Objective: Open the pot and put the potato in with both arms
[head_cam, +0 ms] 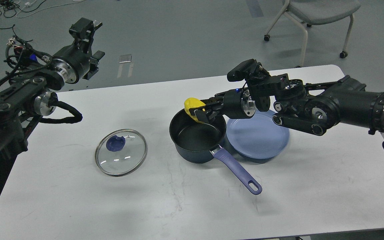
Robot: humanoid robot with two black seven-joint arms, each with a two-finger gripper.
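Right fingers (pixel 201 112) clamped on the potato (pixel 193 106), held over the far rim of the open pot (pixel 197 136); lid (pixel 121 152) on the bench (pixel 78 200), left fingers (pixel 87 28) raised clear, can't tell their state. Drop step: likely lower slightly, then release. Pot handle points near-right; potato's long axis runs from far-left down to near-right.
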